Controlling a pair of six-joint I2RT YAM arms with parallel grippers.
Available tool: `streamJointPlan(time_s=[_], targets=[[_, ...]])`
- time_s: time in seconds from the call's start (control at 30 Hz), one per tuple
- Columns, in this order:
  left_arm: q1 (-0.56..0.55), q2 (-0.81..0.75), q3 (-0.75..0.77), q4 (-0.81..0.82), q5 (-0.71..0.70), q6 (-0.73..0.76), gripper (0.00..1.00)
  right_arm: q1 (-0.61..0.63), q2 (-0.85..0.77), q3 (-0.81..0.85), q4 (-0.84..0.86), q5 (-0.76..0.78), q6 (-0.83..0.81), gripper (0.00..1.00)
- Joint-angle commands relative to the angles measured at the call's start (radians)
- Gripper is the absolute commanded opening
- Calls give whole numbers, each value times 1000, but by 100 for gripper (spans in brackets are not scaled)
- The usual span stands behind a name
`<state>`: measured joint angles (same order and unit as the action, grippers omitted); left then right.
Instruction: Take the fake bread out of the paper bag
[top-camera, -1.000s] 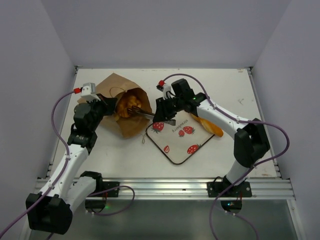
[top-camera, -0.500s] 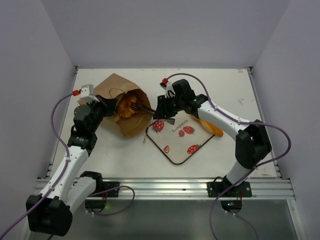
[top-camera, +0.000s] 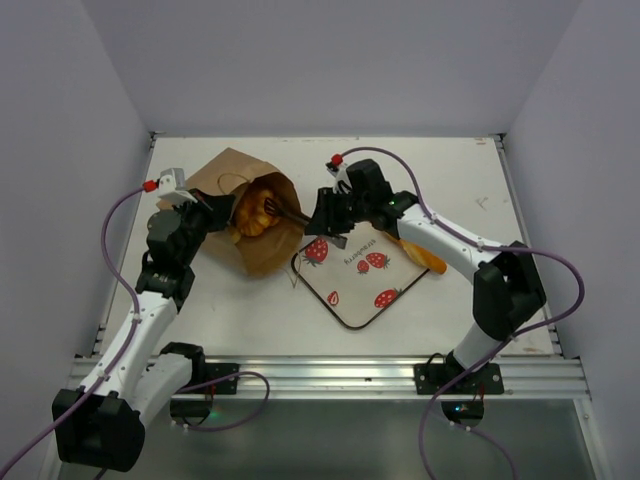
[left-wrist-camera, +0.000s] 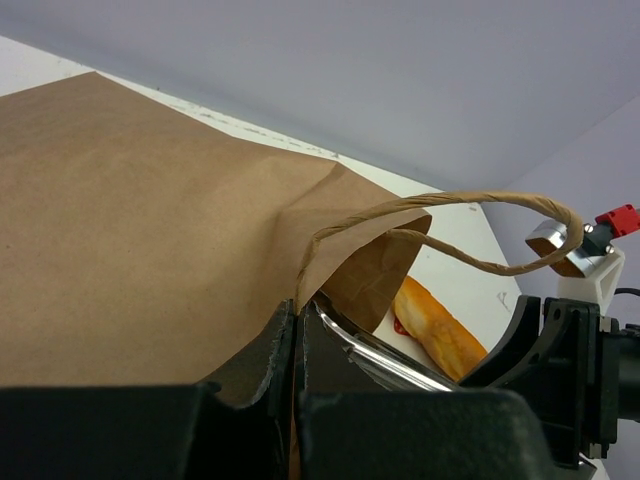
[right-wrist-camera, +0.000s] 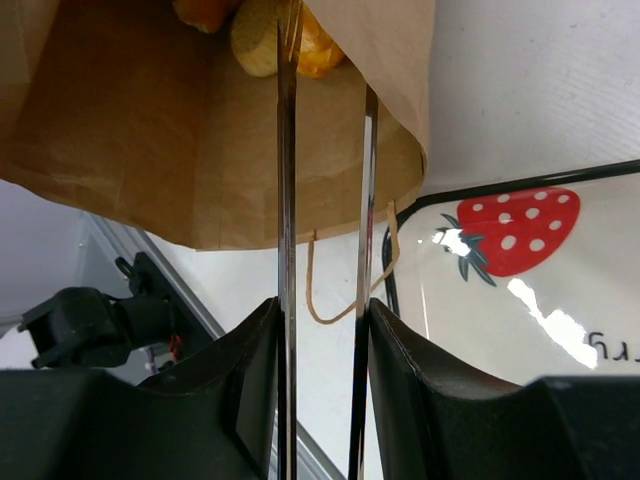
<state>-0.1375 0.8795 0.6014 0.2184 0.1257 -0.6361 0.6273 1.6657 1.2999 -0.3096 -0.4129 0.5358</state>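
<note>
Counter (top-camera: 240, 310): white, carries every item.
Tray (top-camera: 352, 298): white, strawberry print, dark rim, nearest the arm bases, its left corner just beside the paper bag.
Baguette (top-camera: 428, 257): on the tray's right edge, partly under the right arm.
Paper bag (top-camera: 262, 255): brown, left of the tray, mouth open toward it.
Bread (top-camera: 250, 218): golden pieces inside the bag's mouth.
Left gripper (left-wrist-camera: 297, 325): jaws closed on the bag's rim.
Right gripper (top-camera: 272, 211): holding metal tongs slightly apart, tips within the mouth at the bread.
</note>
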Motion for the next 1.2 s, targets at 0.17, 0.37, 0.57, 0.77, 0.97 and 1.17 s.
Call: streamJointPlan(time_s=[0.17,0.37,0.57,0.77,0.97,1.17], targets=[[6,3,5,127,25,-37,0,-1,65,-31,155,-133,130,43],[6,-7,3,127,29,-31,0,0,60,-57,144,-86,121,44],[6,-5,3,133,43,-30,0,-1,77,-50,147,-95,125,45],[6,-8,-3,125,43,-11,0,0,72,-48,173,-147,142,46],[6,-4,-15,147,74,-30,0,-1,91,-42,188,-165,158,46],[4,-16,0,133,92,-13,0,-1,141,-44,191,-159,170,46]])
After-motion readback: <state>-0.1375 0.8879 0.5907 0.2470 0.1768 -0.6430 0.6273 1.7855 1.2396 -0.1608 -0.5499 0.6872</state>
